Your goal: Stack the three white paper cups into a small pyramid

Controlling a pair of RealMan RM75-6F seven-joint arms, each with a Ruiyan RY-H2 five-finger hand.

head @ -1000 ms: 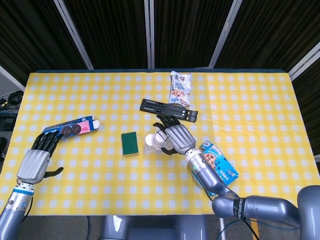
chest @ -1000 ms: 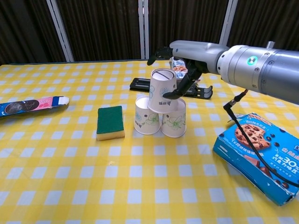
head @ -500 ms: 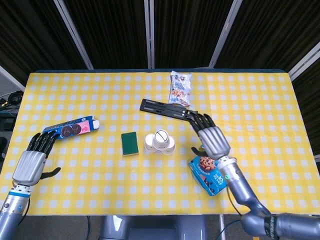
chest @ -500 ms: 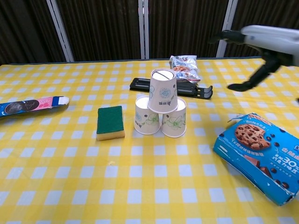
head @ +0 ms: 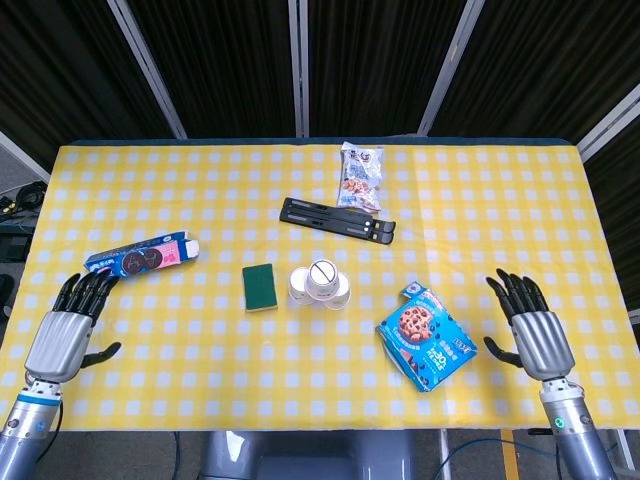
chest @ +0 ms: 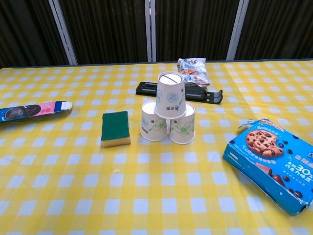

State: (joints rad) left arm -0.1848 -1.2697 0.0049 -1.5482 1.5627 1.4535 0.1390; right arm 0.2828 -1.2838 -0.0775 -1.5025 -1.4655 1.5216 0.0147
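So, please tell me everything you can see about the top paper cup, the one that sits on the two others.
The top paper cup is white, apparently paper, with a faint bluish-green flower print and a small dark label. It stands upside down, base up, slightly tilted, bridging the left lower cup and the right lower cup, which stand inverted side by side on the yellow checked tablecloth. It touches only those two cups; no robot hand is on it.

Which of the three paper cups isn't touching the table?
The top cup: it rests upside down on the left cup and right cup, which both stand on the tablecloth.
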